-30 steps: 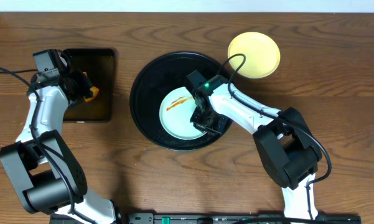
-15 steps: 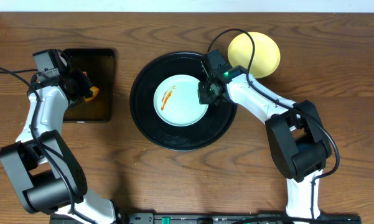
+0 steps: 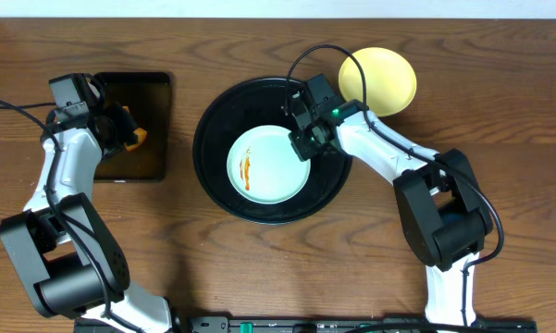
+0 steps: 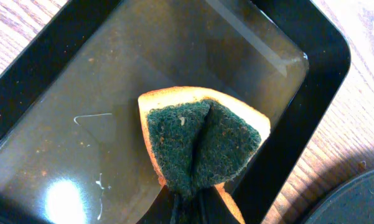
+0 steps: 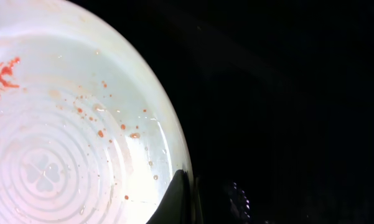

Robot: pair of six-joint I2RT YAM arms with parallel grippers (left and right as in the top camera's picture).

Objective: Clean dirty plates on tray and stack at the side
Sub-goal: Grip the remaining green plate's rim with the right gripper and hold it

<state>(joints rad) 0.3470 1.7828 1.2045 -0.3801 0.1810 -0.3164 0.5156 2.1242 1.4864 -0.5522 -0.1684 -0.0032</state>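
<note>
Wood desk (image 3: 500,102) carries everything. The big round black tray (image 3: 217,116) sits under the right jaws. In the wrist view its dark floor fills everything right of those jaws. A smaller rectangular black tray (image 4: 327,59) with brownish liquid lies under the left jaws.

We see 2 plates. 1 pale yellow plate (image 3: 389,79) is on the desk outside the round black tray, near the right jaws on the side away from the other plate, and is partly hidden by the right arm (image 3: 379,153). 1 mint-green plate (image 3: 273,171) lies flat in the round black tray, spreading left of the right jaws in the wrist view.

Right jaws are closed tight with the tips at that plate's rim. We can't tell if the rim is pinched. Left jaws are clamped on a folded orange sponge (image 4: 202,140), green scrub face toward the camera, sticking out ahead of the jaws over the liquid.

An orange-brown streak (image 3: 247,168) marks the mint-green plate on the side far from the right jaws, with small specks (image 5: 102,132) nearer them.
</note>
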